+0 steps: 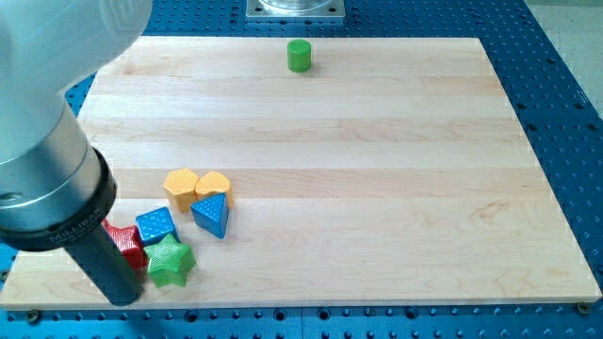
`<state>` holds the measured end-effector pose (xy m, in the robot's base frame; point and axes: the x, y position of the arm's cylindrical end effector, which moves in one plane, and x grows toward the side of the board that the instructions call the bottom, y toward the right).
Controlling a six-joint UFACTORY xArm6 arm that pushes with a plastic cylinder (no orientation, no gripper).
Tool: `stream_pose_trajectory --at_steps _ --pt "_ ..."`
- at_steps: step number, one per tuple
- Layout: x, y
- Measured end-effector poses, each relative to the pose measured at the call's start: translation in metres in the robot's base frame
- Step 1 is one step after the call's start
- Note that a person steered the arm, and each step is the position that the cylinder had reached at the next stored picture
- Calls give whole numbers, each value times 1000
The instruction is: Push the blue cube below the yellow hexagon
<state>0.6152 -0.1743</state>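
The blue cube (155,226) lies near the view's bottom left, just below and left of the yellow hexagon (180,187). A yellow heart-shaped block (213,185) sits right of the hexagon. A blue triangle (212,215) lies below the heart, right of the cube. A green star (170,262) lies below the cube. A red block (125,245) is left of the cube, partly hidden by the rod. My tip (122,298) is at the board's bottom left, below the red block and left of the green star.
A green cylinder (299,56) stands near the top edge of the wooden board (377,169). The arm's large grey body fills the view's top left. A blue perforated table surrounds the board.
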Motion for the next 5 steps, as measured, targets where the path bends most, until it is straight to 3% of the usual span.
stream_pose_trajectory --at_steps 2,3,4,5 --pt "-70 6" --pt "-53 33" --pt "2 48" --pt "3 40"
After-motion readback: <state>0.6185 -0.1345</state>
